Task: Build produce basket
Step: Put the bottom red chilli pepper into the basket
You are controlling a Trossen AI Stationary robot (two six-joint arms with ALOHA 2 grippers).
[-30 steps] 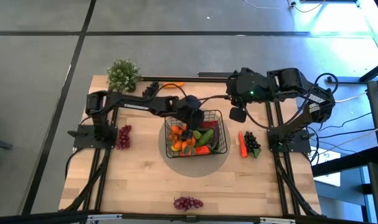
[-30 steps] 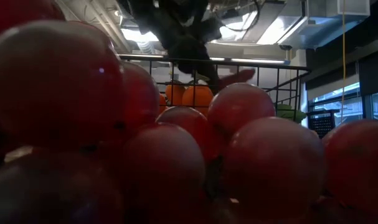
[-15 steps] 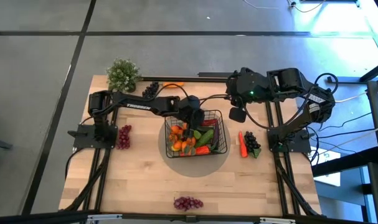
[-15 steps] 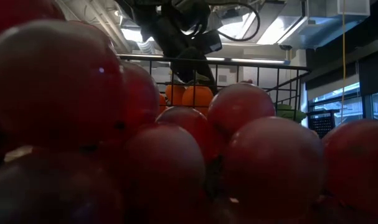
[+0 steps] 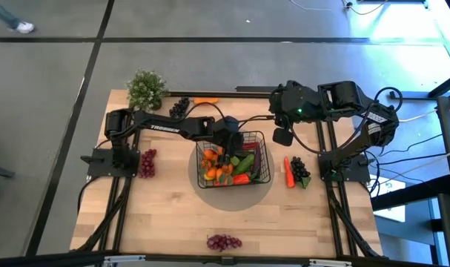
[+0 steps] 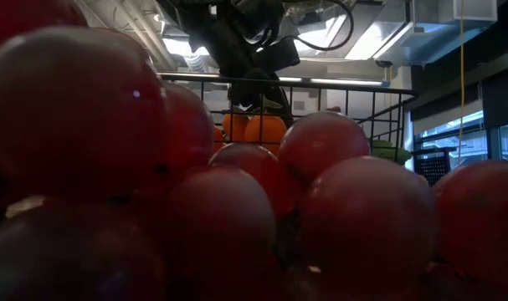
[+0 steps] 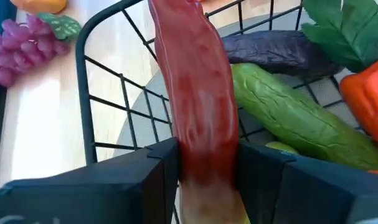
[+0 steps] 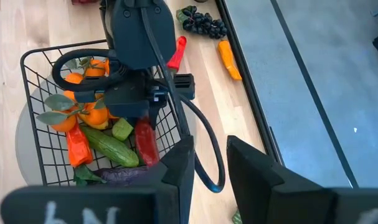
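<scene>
While the left gripper (image 7: 204, 165) has lowered slightly over the basket (image 5: 263, 138), it still clamps a red pepper (image 7: 198, 93); nothing is released yet. The right gripper (image 8: 207, 158), narrowly parted and empty, waits beside the basket.

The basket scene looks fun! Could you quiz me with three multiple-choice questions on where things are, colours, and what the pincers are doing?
1. Where is the basket?
A. mid-table
B. on the floor
C. beside the potted plant

2. What colour is the long pepper in the left pincer?
A. blue
B. red
C. white

3. What is the right pincer holding?
A. grapes
B. a carrot
C. nothing

Answers:
1 A, the high view shows it mid-table.
2 B, the left wrist view shows it red.
3 C, its fingers stand apart with nothing between.
</scene>
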